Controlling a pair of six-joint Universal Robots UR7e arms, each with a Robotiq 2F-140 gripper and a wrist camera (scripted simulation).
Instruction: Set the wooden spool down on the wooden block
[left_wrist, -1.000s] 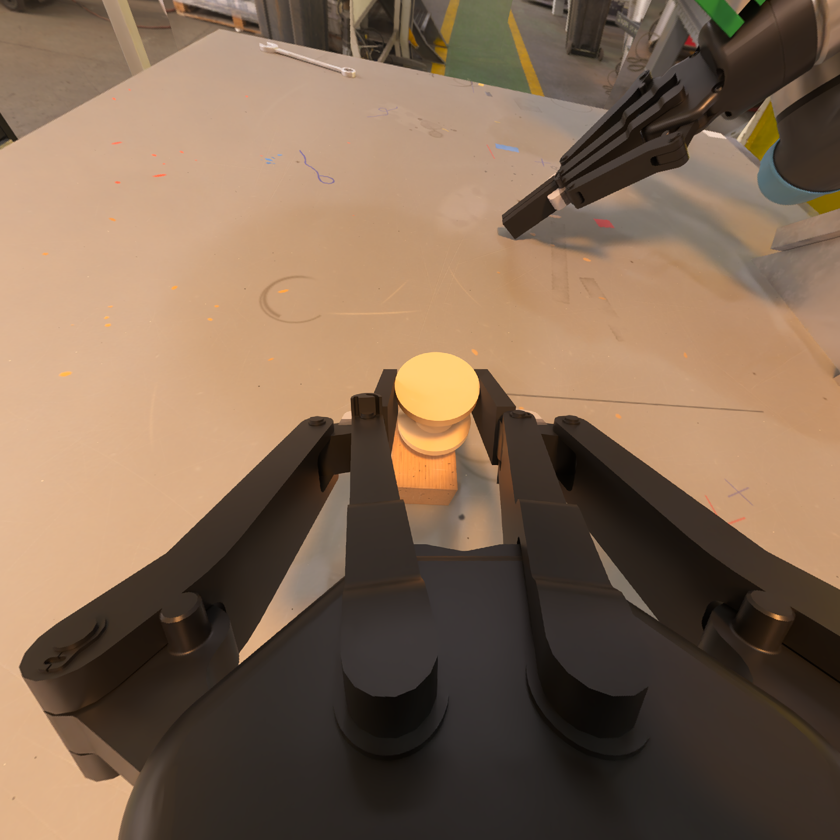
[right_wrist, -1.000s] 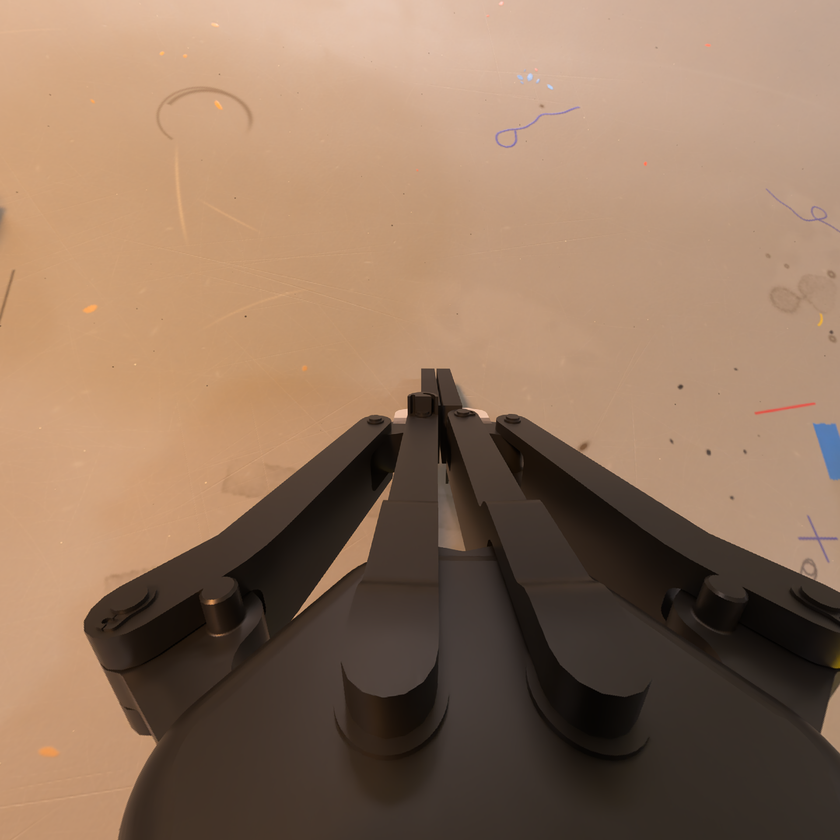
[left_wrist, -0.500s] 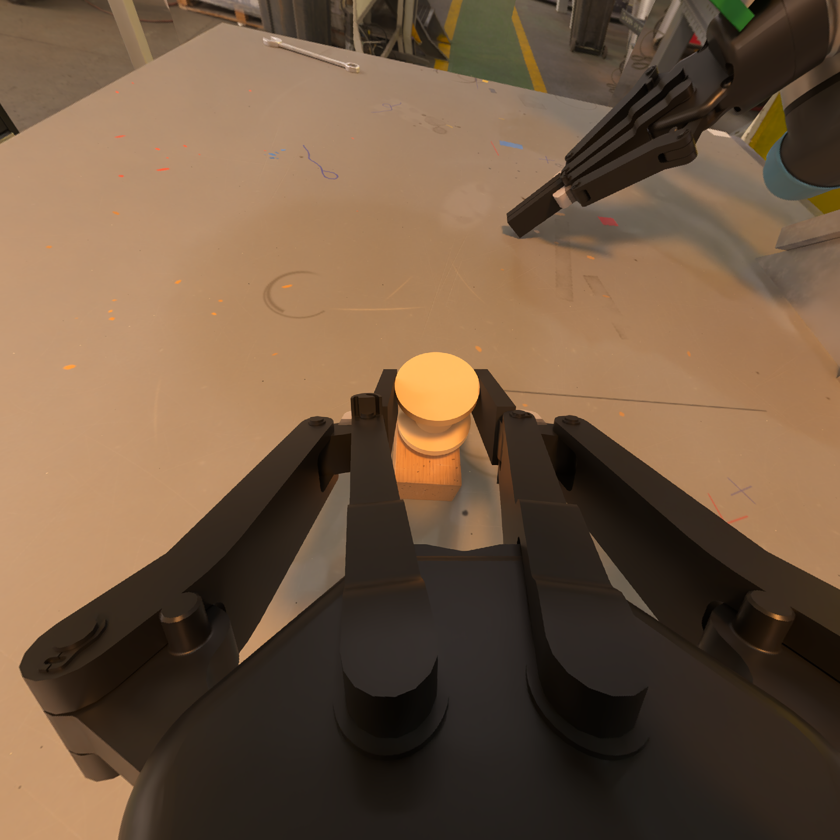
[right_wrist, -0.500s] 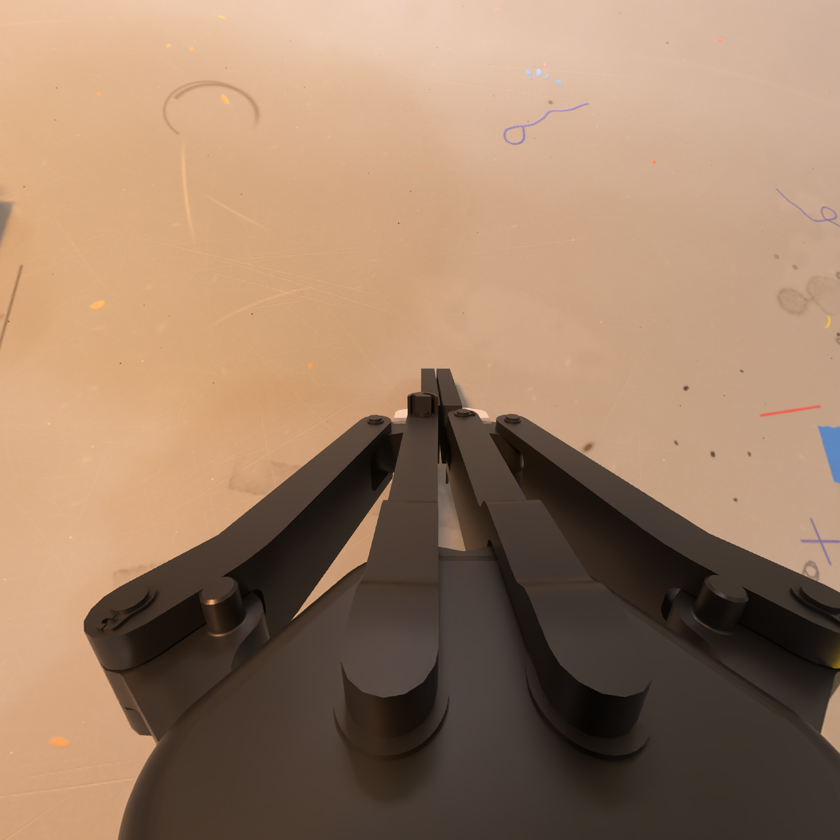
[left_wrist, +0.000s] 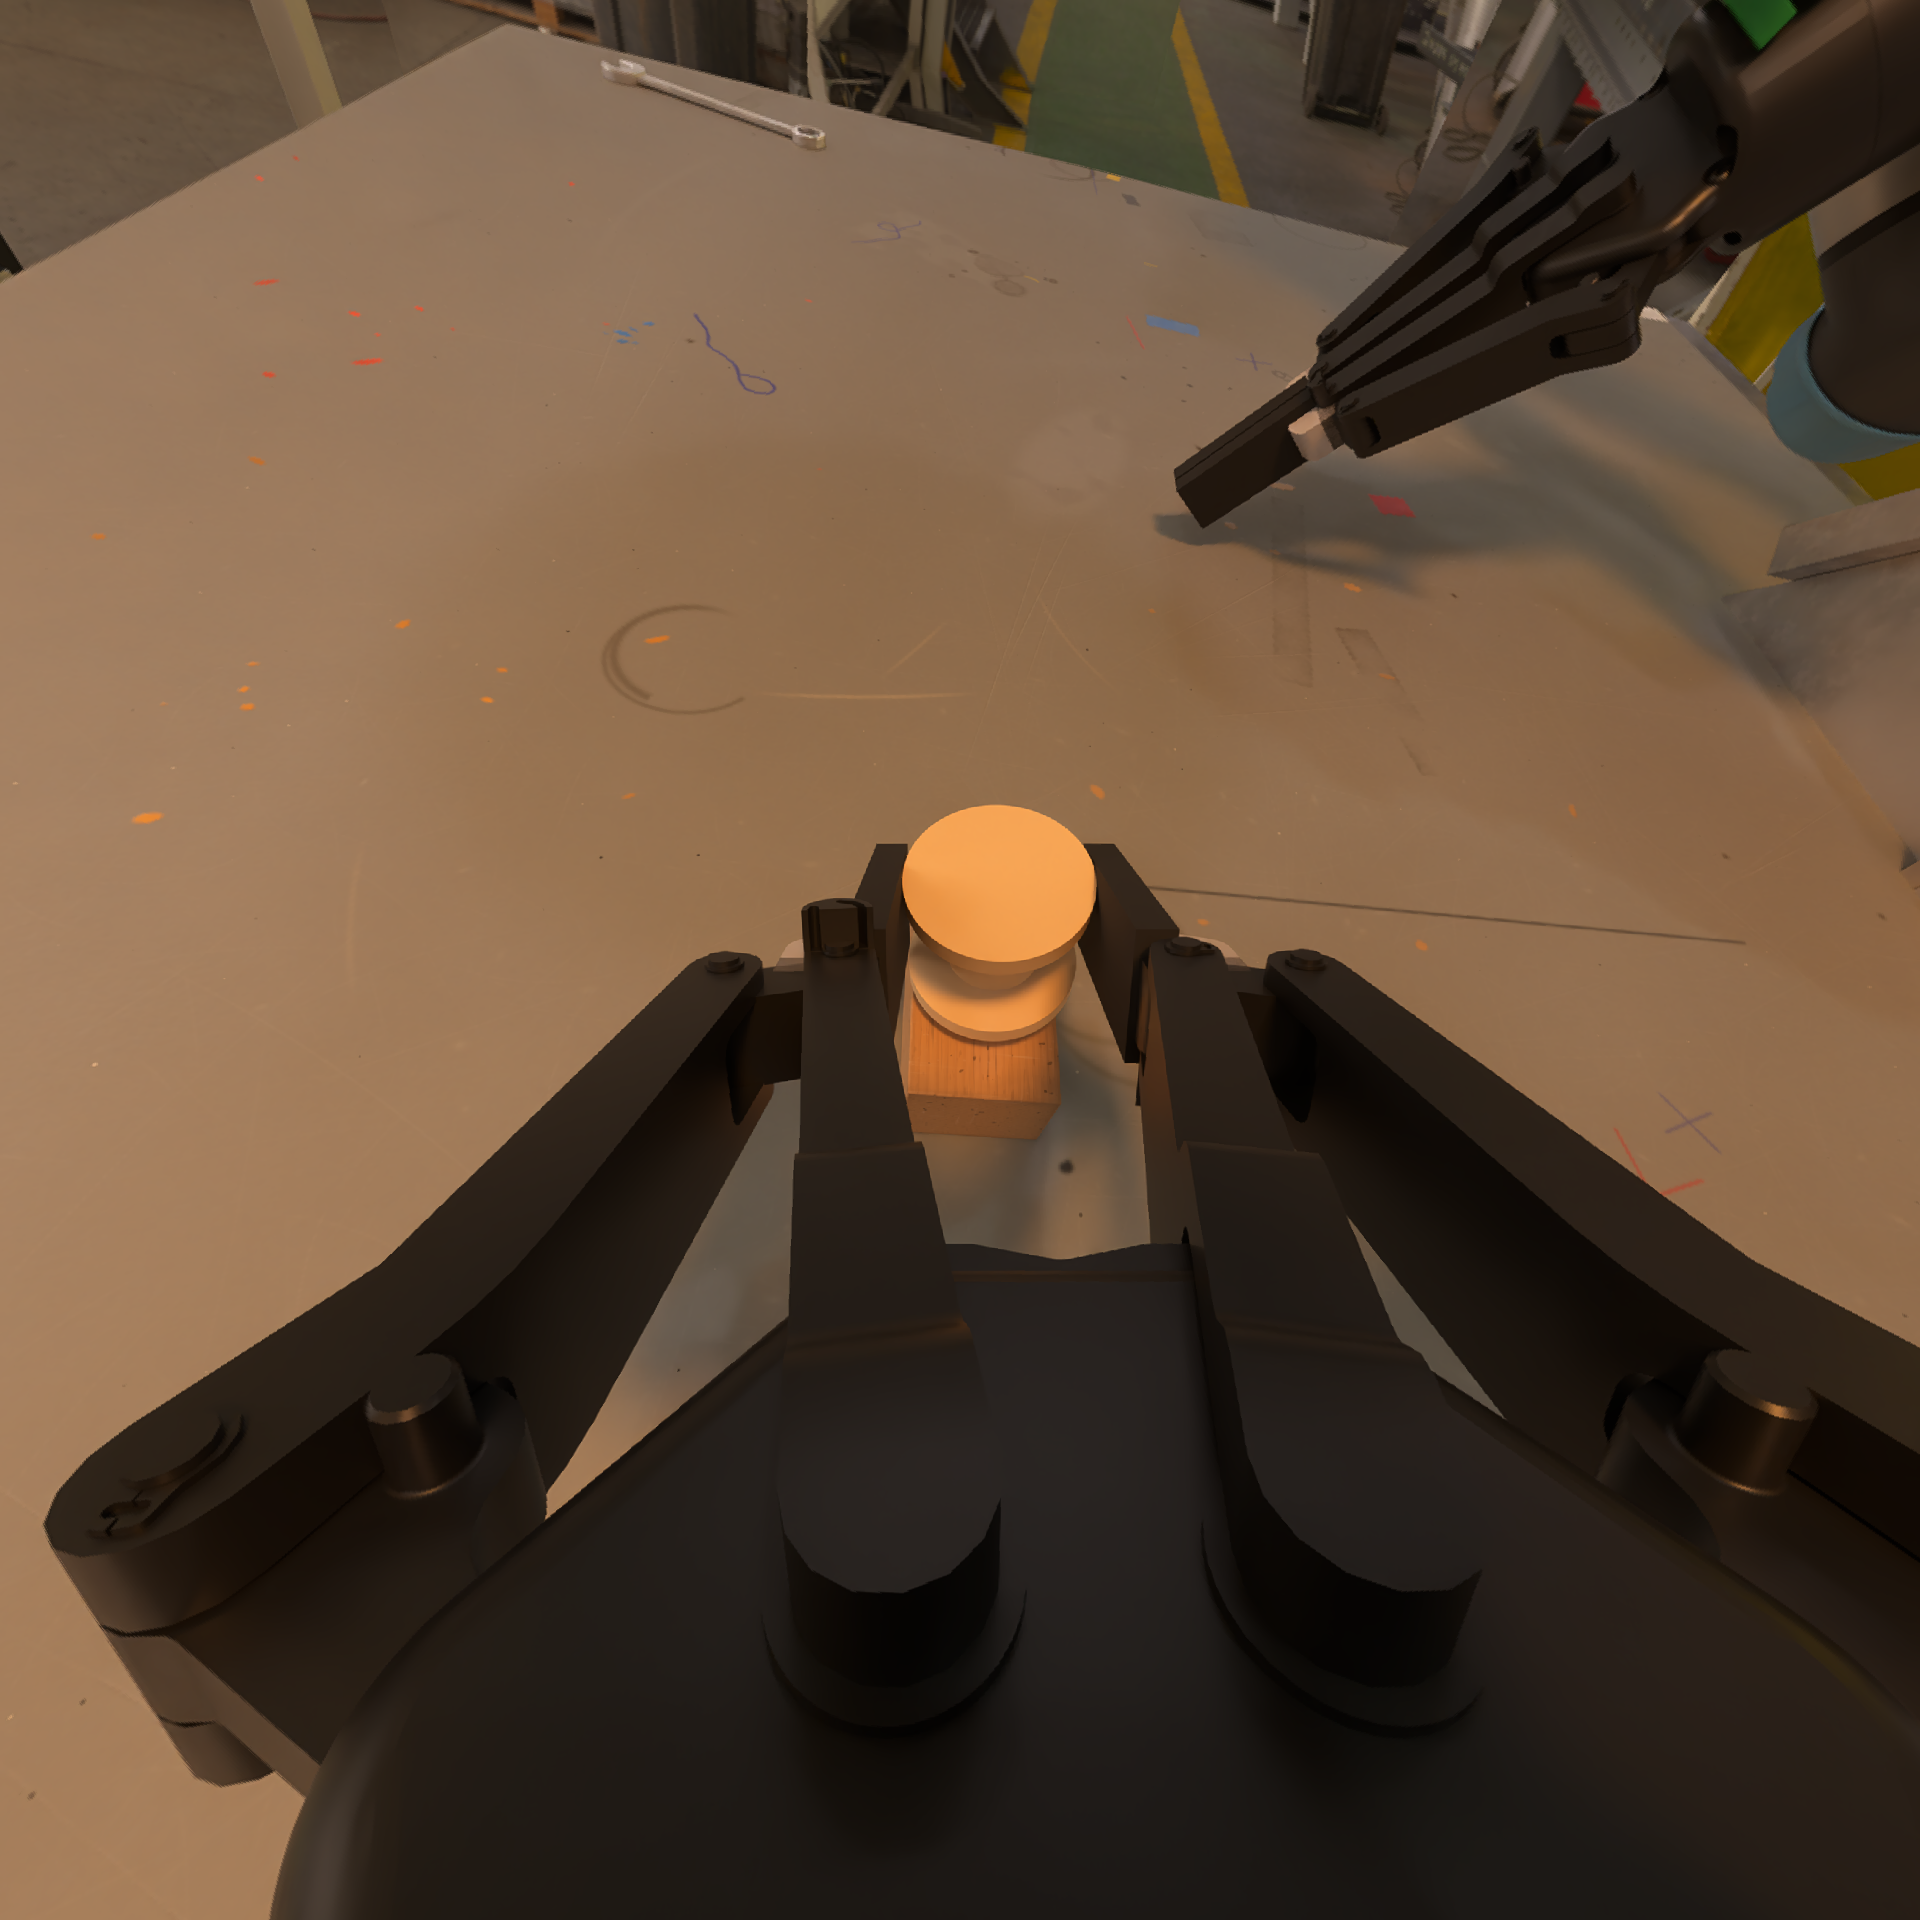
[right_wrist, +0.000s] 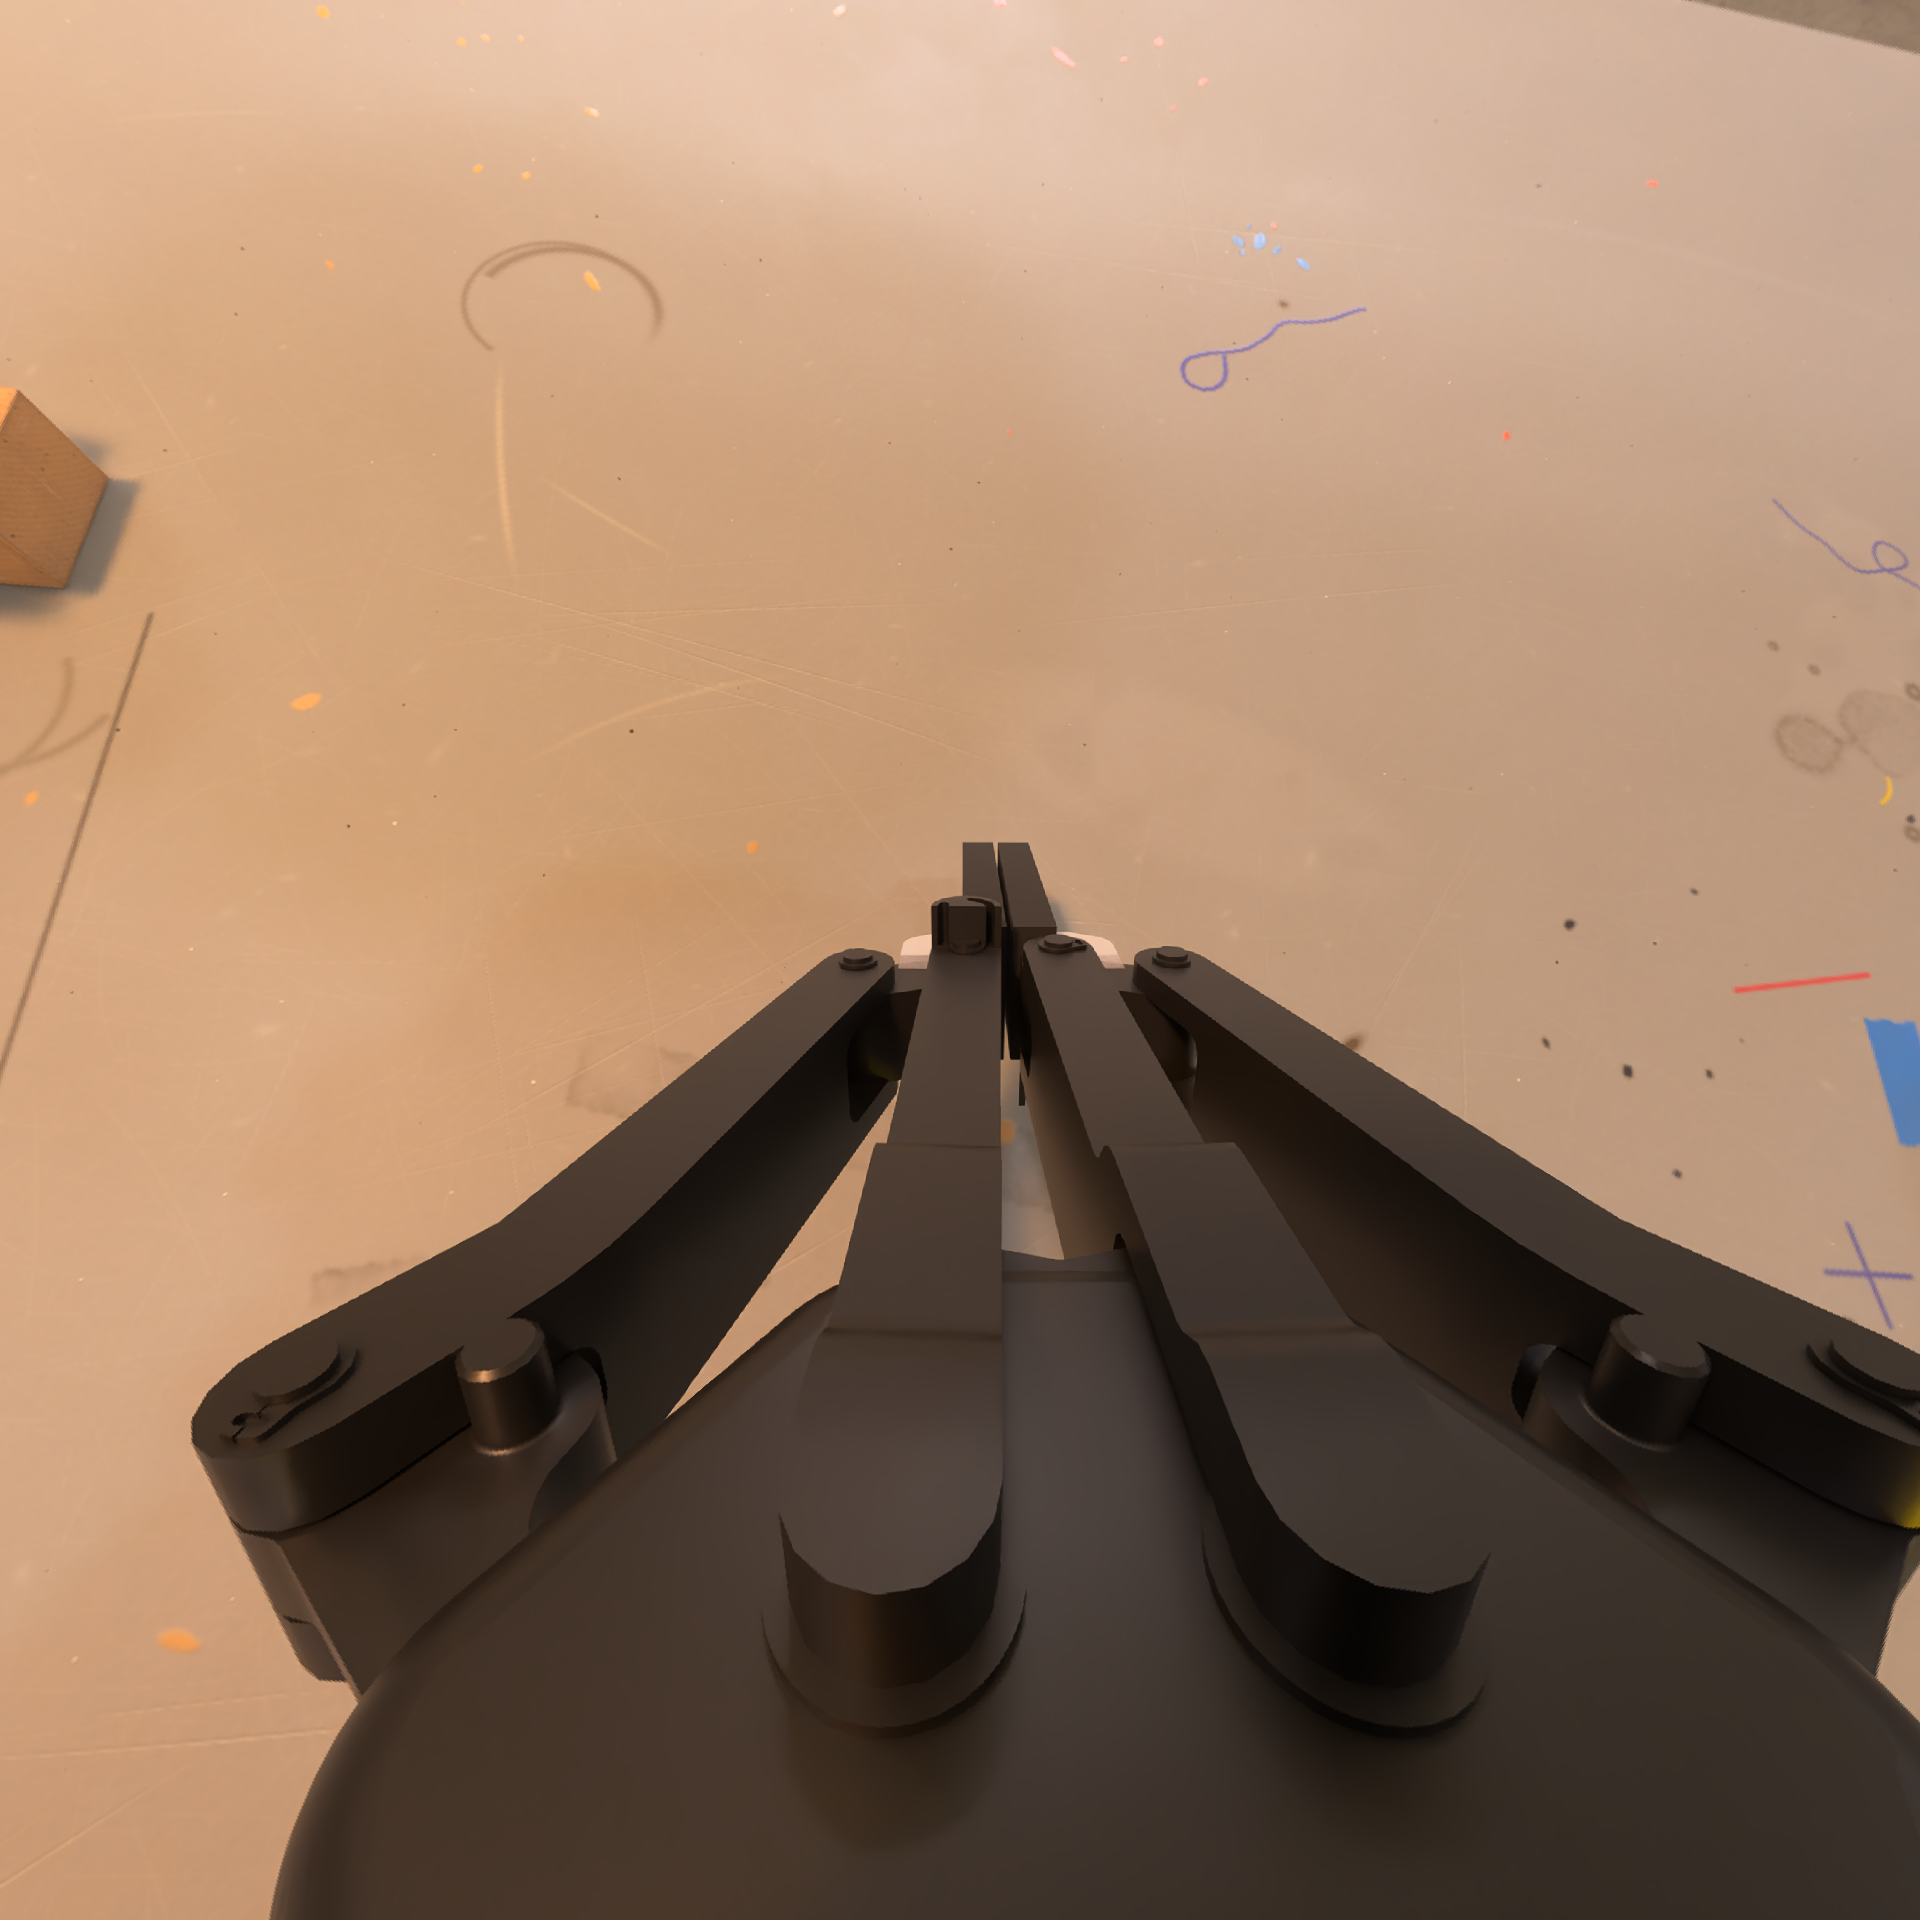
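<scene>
The table (left_wrist: 436, 582) carries the wooden block (left_wrist: 982, 1091) toward its near edge. The wooden spool (left_wrist: 997, 883), upright over it, looks light, stiff and smooth. The left gripper (left_wrist: 997, 904) pinches its top flange; the right gripper's (right_wrist: 995, 868) fingers press together, empty.

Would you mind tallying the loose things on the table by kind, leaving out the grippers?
Wooden spool: 1
Wooden block: 1
Wrench: 1
Total: 3
</scene>
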